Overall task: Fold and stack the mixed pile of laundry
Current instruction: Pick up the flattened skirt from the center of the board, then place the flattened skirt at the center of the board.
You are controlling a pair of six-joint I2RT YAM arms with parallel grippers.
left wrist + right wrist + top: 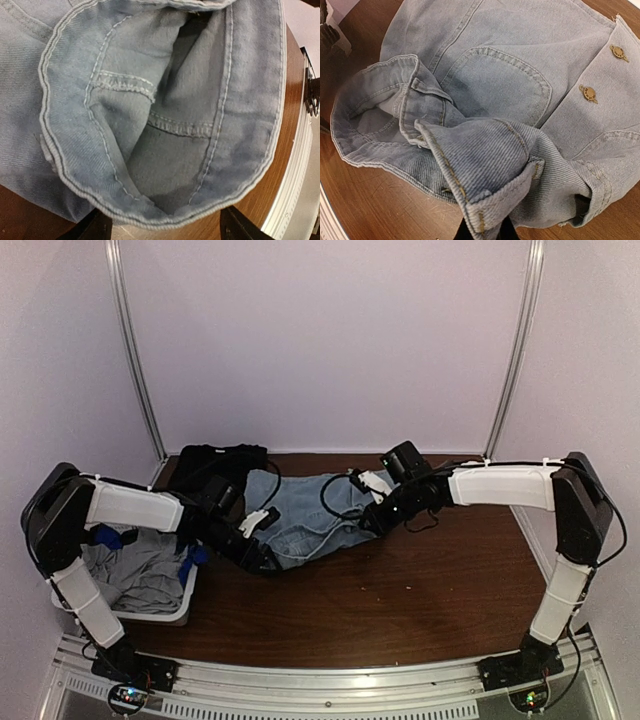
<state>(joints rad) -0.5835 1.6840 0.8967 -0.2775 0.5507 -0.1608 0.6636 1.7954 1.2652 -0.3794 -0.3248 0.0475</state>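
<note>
Well, One Side Pinched, One Side Not

The light-blue denim piece [305, 510] lay crumpled in the middle of the brown table [420, 590]. The right gripper [485, 232] pinched a fold of it tight. The left gripper [162, 229] had its fingers spread wide at the hem, not squeezing. The black shirt [215, 462] lay behind. Grey clothes [140, 575] sat in the white basket [165, 618].

Pale lilac walls [320, 340], dark wooden table [400, 590] — two slim metal posts [135, 350].
</note>
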